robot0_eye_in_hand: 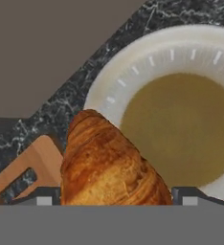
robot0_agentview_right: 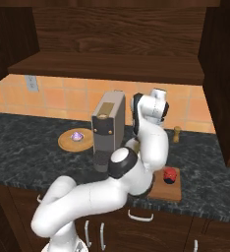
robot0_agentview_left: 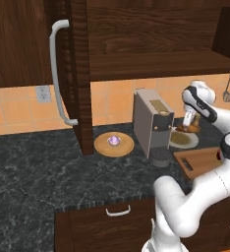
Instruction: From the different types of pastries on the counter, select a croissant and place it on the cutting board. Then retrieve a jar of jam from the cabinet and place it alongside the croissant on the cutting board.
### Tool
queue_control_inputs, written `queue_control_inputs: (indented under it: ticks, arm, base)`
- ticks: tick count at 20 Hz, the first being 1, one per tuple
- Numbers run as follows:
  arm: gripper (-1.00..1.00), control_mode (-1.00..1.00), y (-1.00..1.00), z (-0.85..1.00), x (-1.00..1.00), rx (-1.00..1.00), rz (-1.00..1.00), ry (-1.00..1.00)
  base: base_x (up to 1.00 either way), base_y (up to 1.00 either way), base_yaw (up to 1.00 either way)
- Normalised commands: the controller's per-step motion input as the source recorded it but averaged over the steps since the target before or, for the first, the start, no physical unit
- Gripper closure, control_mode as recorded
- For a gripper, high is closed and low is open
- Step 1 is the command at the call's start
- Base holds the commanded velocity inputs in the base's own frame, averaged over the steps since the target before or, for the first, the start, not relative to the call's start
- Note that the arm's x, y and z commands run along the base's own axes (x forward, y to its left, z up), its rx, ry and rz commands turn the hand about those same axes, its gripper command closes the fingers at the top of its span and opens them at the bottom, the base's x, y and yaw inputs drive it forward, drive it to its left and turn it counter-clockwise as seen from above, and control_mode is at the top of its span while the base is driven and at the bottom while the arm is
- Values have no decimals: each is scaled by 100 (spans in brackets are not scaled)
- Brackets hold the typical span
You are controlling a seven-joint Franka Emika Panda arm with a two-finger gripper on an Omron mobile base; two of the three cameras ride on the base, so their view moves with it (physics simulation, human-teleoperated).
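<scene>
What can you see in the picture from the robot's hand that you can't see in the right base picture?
Only the hand view shows the croissant held between the gripper tips, above a white plate.

Only the right base view shows the jam jar, the cupcake on its wooden plate, and the coffee machine.

Both show the cutting board and dark counter.

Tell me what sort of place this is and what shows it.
A rendered home kitchen, most likely: a dark marbled stone counter under dark brown wooden wall cabinets, a grey boxy coffee machine against an orange tiled backsplash, and a light-brown wooden cutting board.
</scene>
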Motion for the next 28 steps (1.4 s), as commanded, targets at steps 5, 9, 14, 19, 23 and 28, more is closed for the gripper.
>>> queue_control_inputs:
  ticks: [5,9,14,19,23,28]
  arm:
    - [100,-100,12,-5,-100,0,-32,-1]
    - [100,-100,8,-5,-93,1,-20,-4]
    - [100,-100,2,-45,-91,0,-4,-6]
    - [100,-100,2,-26,-52,3,-2,-5]
    - [100,-100,0,0,7,0,0,-7]
    - [100,-100,-13,0,14,0,0,-11]
  base:
    - [0,0,0]
    - [0,0,0]
    - [0,0,0]
    - [0,0,0]
    - [0,0,0]
    - [0,0,0]
